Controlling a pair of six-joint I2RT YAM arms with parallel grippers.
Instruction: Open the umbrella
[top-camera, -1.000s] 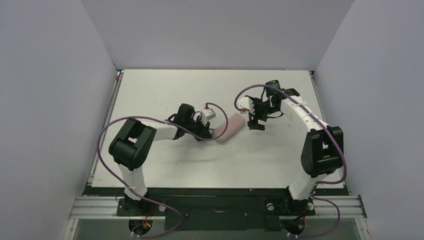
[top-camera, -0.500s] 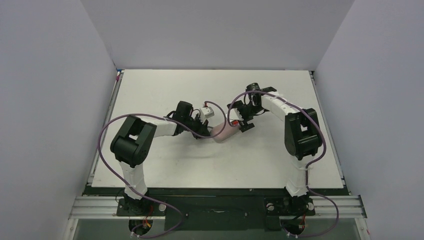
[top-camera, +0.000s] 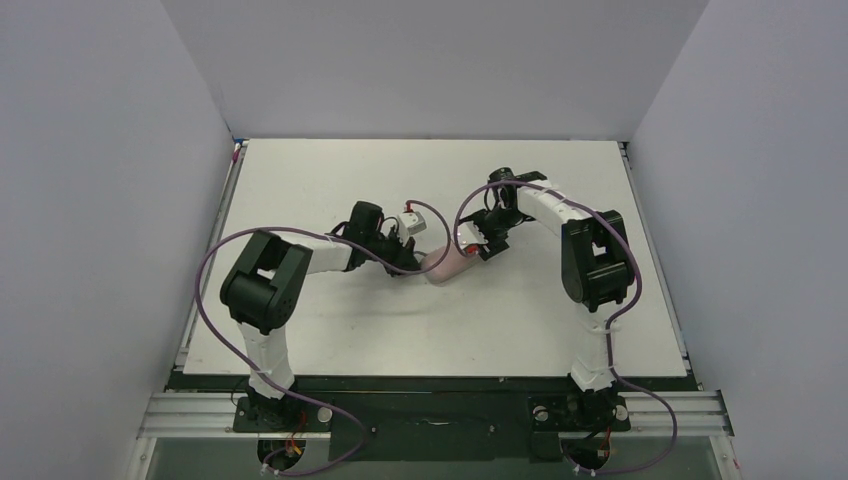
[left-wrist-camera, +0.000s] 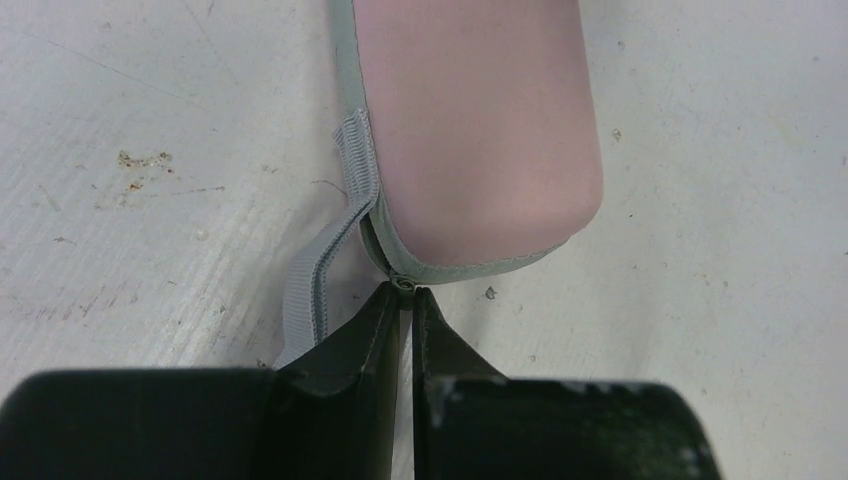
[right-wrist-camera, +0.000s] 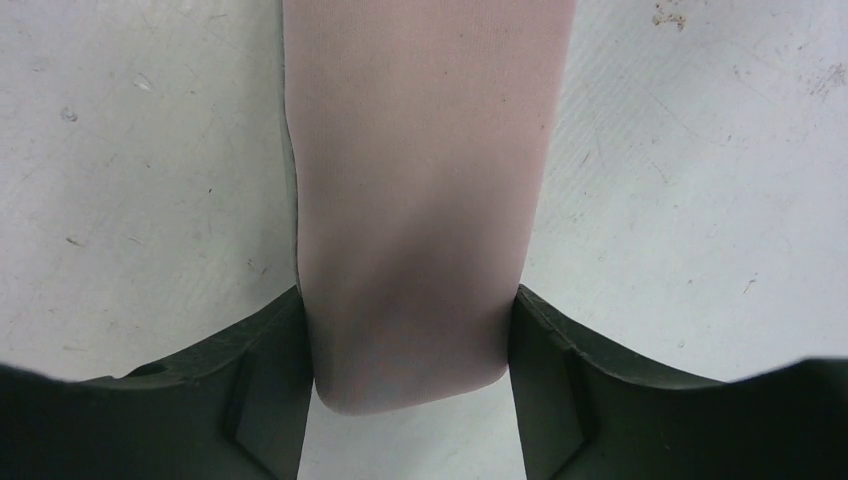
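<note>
The umbrella itself is hidden. A pink oval case (top-camera: 450, 264) lies on the white table between the arms. In the left wrist view the case's (left-wrist-camera: 470, 130) rounded end has a grey zip edge and a grey strap loop (left-wrist-camera: 320, 270). My left gripper (left-wrist-camera: 405, 292) is shut on the small zip pull (left-wrist-camera: 403, 284) at that end; from above, the left gripper (top-camera: 420, 268) sits at the case's left end. My right gripper (right-wrist-camera: 408, 300) straddles the other end of the case (right-wrist-camera: 420, 200), both fingers pressed on its sides; from above, the right gripper (top-camera: 478, 248) is at the case's right end.
The white table (top-camera: 330, 180) is boxed in by grey walls at the left, back and right. Purple cables (top-camera: 205, 290) loop off both arms. Bare tabletop lies in front of the case and behind it.
The right arm swung left to the case, and its jaws narrowed onto the case's end. The left gripper stayed shut at the zip pull; the case barely moved.
</note>
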